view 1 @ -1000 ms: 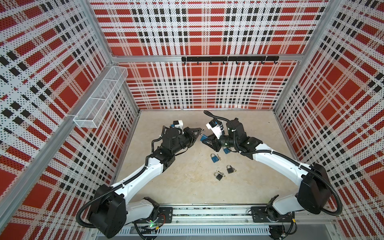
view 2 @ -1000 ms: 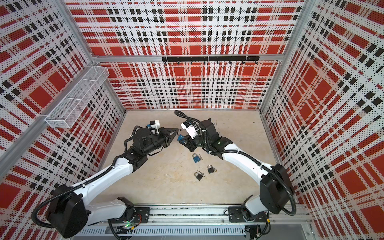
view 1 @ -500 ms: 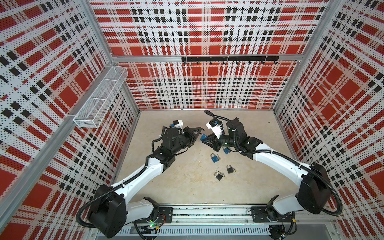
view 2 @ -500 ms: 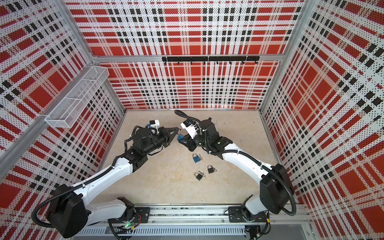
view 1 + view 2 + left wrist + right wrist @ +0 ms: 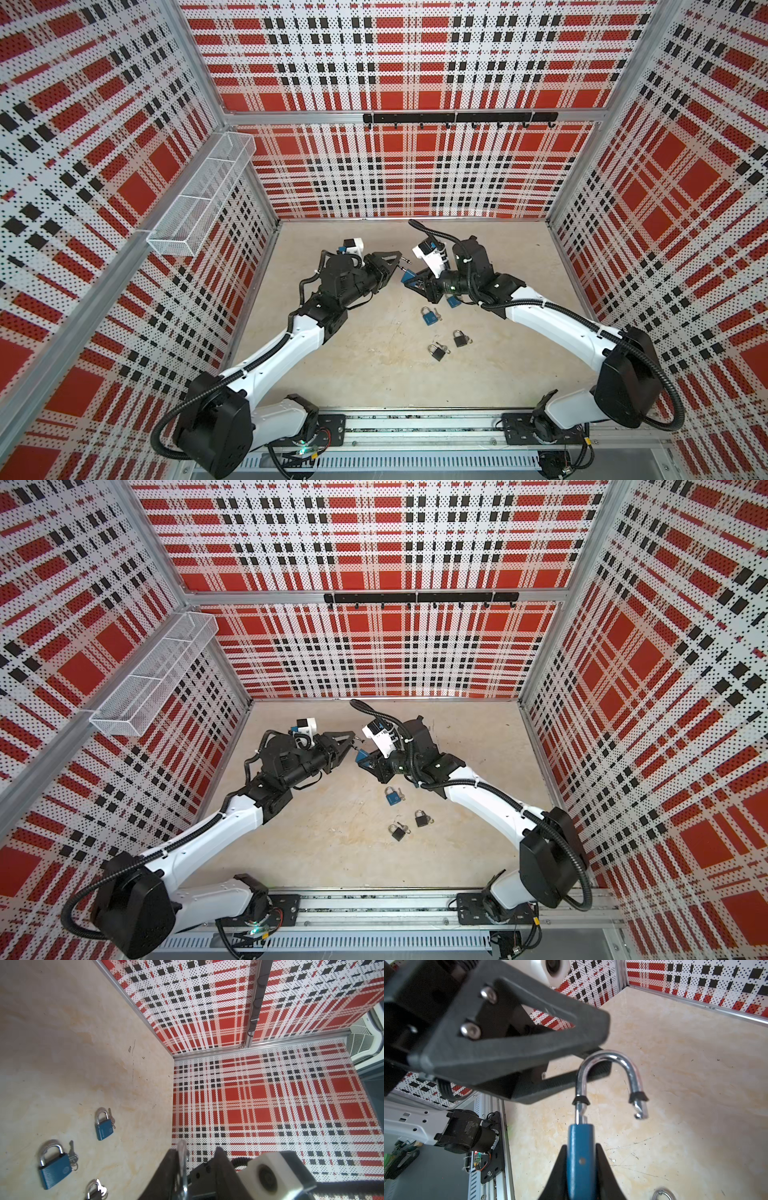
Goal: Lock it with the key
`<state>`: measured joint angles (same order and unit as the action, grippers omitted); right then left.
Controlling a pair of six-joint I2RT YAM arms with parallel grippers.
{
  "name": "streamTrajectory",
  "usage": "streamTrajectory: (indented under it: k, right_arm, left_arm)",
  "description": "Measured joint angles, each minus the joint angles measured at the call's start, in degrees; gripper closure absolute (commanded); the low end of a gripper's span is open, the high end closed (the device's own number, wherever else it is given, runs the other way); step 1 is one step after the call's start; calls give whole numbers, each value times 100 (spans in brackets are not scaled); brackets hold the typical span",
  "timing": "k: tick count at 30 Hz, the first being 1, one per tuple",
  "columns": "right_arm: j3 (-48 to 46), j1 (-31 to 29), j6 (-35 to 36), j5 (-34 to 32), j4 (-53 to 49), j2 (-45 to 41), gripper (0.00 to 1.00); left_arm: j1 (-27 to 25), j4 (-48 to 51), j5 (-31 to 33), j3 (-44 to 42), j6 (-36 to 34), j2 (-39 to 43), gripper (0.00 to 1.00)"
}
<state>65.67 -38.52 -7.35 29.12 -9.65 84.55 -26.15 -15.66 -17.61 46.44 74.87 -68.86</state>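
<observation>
My right gripper (image 5: 580, 1147) is shut on the body of a blue padlock (image 5: 580, 1167), held above the floor at the back middle (image 5: 408, 275). Its silver shackle (image 5: 631, 1070) stands open, with the free end clear of the body. My left gripper (image 5: 197, 1150) is open, and its two fingers straddle the bend of the shackle (image 5: 182, 1159). The shackle lies against one finger, with a gap to the other. In both top views the two grippers meet tip to tip (image 5: 400, 261) (image 5: 354, 739). The key of the held padlock is hidden.
On the floor lie a blue padlock (image 5: 428, 318) and two black padlocks (image 5: 460, 340) (image 5: 436, 352), each with keys. Another blue padlock (image 5: 454, 301) lies under my right wrist. A wire basket (image 5: 199, 195) hangs on the left wall. A hook rail (image 5: 457, 117) is on the back wall.
My left gripper's jaws have opened off the shackle they were pinching. My right gripper still holds the padlock, and neither arm has visibly shifted.
</observation>
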Motion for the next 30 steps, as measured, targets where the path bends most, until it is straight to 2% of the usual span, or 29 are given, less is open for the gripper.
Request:
streamTrajectory:
  k: [4,8,13,18,24,30]
  right_arm:
    - [0,0,4,-4,-321,-15,100]
    - [0,-15,26,35,-745,-66,100]
    - [4,-164,66,127,-1165,-164,100]
    - [146,-240,68,343,-1473,-229,100]
    - [398,-234,52,520,-1668,-372,100]
    - [501,-234,22,667,-1838,-404,100]
  left_arm:
    - [402,293,-269,2,-216,208,61]
    - [682,986,-455,245,-872,439,64]
    - [581,1532,-942,907,-2050,356,68]
    - [413,1670,-1449,914,-2793,210,66]
    - [393,1700,-1858,546,-3154,214,64]
    - [461,1043,-2326,-125,-2935,385,64]
